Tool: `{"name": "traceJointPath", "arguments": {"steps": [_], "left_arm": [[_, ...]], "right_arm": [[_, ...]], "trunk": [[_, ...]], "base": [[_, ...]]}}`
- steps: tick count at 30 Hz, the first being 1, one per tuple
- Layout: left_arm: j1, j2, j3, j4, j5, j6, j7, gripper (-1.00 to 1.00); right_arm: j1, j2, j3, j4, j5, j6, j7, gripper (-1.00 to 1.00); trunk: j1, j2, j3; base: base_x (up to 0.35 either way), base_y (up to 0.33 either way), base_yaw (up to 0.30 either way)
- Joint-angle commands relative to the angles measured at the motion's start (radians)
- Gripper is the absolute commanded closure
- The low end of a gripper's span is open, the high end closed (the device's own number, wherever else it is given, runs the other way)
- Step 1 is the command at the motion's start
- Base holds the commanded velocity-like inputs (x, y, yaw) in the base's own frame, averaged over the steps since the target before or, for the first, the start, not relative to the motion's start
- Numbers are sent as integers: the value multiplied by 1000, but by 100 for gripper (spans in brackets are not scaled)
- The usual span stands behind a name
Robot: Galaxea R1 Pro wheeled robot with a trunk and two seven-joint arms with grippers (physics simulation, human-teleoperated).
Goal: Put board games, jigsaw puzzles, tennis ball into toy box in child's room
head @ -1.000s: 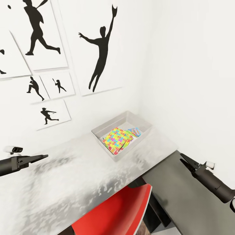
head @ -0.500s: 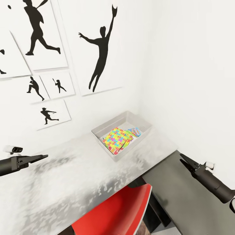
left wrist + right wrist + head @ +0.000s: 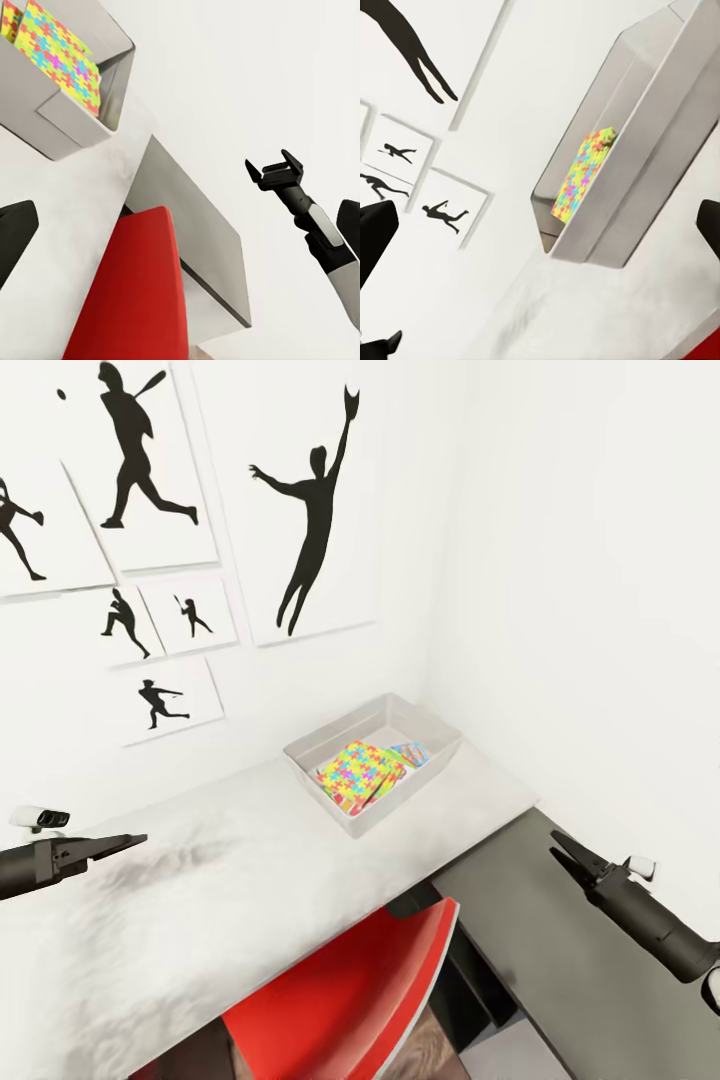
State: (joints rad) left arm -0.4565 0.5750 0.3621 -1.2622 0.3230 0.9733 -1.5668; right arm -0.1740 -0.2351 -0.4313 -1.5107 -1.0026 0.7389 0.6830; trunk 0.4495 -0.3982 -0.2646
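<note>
Both arms are hanging low at the near edge of the scene with nothing in their fingers. The left gripper [image 3: 125,844] is pointing right over the pale part of the desk [image 3: 200,890], its fingers spread wide apart as the left wrist view is showing. The right gripper [image 3: 563,850] is hovering over the dark part of the desk and pointing up and left; in the left wrist view the same gripper [image 3: 274,172] is showing its fingers spread apart, empty.

The toy box [image 3: 432,726] is sitting on the pale desk at the far right, close to the corner of the walls, with its long axis running from near left to far right. It is lying ahead of both arms: to the far right of the left fingers and to the far left of the right fingers. I judge the right arm the nearer one.

Inside the box a jigsaw puzzle [image 3: 358,770] is lying tilted on top, and a blue-edged board game [image 3: 413,752] is peeking out at its far right. No loose toy is lying on the visible desk. A red chair [image 3: 350,1000] is tucked under the near edge.

Silhouette posters [image 3: 310,510] of ball players are hanging on the wall; no writing or brand is legible anywhere.
</note>
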Motion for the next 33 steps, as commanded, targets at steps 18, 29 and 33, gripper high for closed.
{"name": "traceJointPath", "arguments": {"steps": [18, 29, 33], "left_arm": [[-1, -1, -2, 0, 1, 9, -4, -100], [-1, -1, -3, 0, 0, 7, -4, -100], [0, -1, -2, 0, 0, 6, -4, -100]], "right_arm": [[-1, 11, -1, 1, -2, 5, 3, -100], [-1, 11, -1, 1, -2, 5, 3, -100], [-1, 11, -1, 1, -2, 5, 2, -100]], "trunk": [[1, -2, 27], [1, -2, 45], [1, -2, 52]], "base": [[-5, 0, 0], [0, 0, 0], [0, 0, 0]]}}
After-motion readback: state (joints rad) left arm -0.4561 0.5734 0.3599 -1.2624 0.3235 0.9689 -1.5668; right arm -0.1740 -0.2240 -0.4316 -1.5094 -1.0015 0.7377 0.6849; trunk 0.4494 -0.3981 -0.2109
